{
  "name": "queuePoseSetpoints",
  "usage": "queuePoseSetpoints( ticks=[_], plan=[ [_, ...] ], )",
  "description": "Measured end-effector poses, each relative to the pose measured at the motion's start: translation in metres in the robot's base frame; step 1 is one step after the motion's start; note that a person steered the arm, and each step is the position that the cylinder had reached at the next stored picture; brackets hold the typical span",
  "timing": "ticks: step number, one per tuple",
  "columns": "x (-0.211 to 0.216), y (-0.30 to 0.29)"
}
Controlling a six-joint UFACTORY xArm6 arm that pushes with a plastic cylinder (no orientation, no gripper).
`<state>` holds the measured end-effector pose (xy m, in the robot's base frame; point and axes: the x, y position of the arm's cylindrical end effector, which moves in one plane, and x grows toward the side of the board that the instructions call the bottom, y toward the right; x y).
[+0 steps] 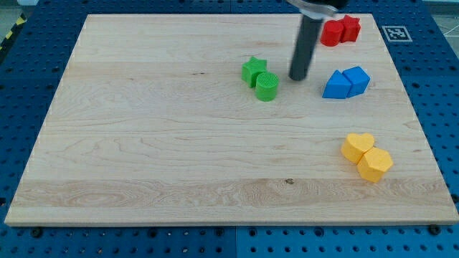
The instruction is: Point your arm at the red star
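Observation:
Two red blocks touch at the view's top right. The right one [351,27] has a jagged outline and looks like the red star. The left one [330,34] looks rounder. My dark rod comes down from the top edge, and my tip [297,78] rests on the board below and to the left of the red pair, well apart from it. The tip is just right of the green cylinder [267,86] and left of the blue blocks. The rod hides a little of the board behind it.
A green star [252,69] touches the green cylinder. A blue triangle [335,85] and a blue cube [357,78] sit together right of the tip. A yellow heart [356,145] and a yellow hexagon [375,165] lie at the lower right. The wooden board [143,143] lies on a blue pegboard.

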<state>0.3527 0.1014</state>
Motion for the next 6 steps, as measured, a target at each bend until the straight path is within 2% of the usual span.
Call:
queuePoseSetpoints(
  ticks=[1,2,3,4,5,6],
  plan=[
    [-0.066,-0.018],
    [-0.123,0.005],
    [-0.154,0.066],
    [-0.161,0.136],
    [-0.152,0.168],
    [-0.136,0.158]
  ],
)
